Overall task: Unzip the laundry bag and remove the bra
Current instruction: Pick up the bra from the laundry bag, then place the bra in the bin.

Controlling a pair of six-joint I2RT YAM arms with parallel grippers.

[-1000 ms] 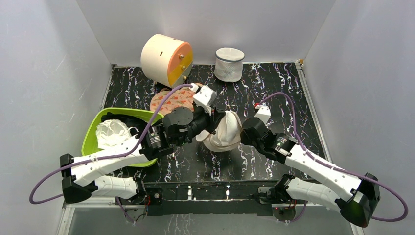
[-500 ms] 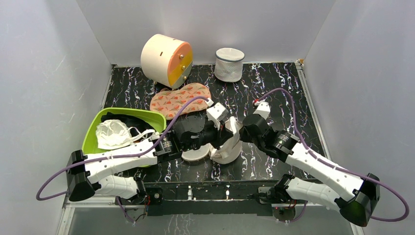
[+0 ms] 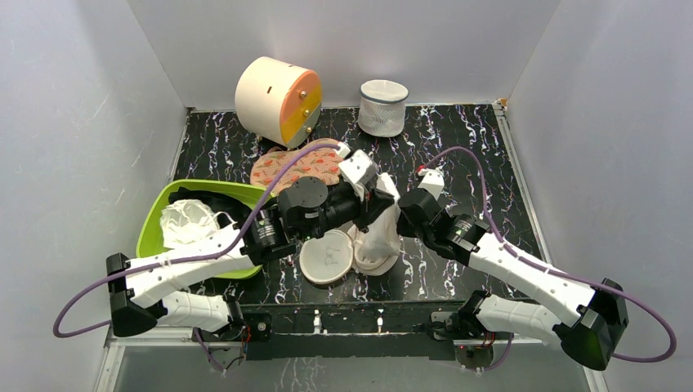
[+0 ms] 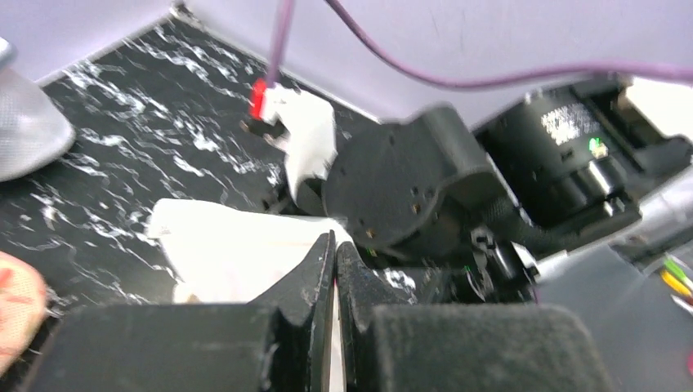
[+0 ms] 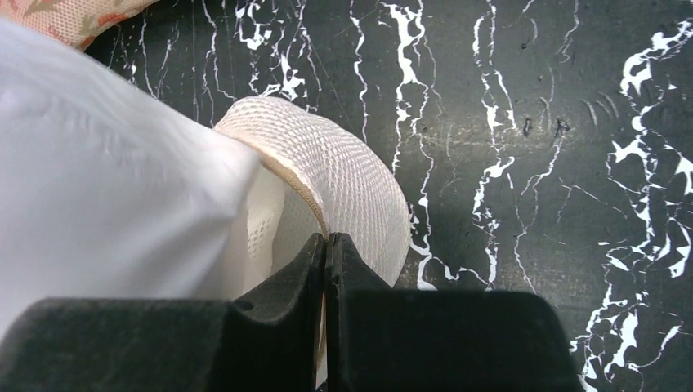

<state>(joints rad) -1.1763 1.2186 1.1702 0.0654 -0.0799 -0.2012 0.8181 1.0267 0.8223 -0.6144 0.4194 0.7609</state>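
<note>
Green tub point(image 3: 149, 233), near left: holds the bra point(image 3: 186, 222) (white, rounded cups, thin straps) on black garment point(image 3: 214, 202). Laundry bag point(image 3: 327, 256), centre: open, flat face w/ line drawing lying flat, cream mesh dome raised beside it. L gripper point(image 4: 333, 238) & R gripper point(image 5: 326, 238): jaws closed, L pinching a smooth white garment, R the bag's rim.

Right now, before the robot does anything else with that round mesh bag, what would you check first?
1. Right fingers gripping the laundry bag at its tan rim: ok, shut on it.
2. Left fingers gripping a smooth white garment: ok, shut on it.
3. Bag unzipped: ok, its flat face lies flopped open beside the rest.
4. Bra in sight inside: cannot tell, the white garment hides the inside.
5. Left arm and right arm apart: cannot tell, they crowd together over the bag.
</note>
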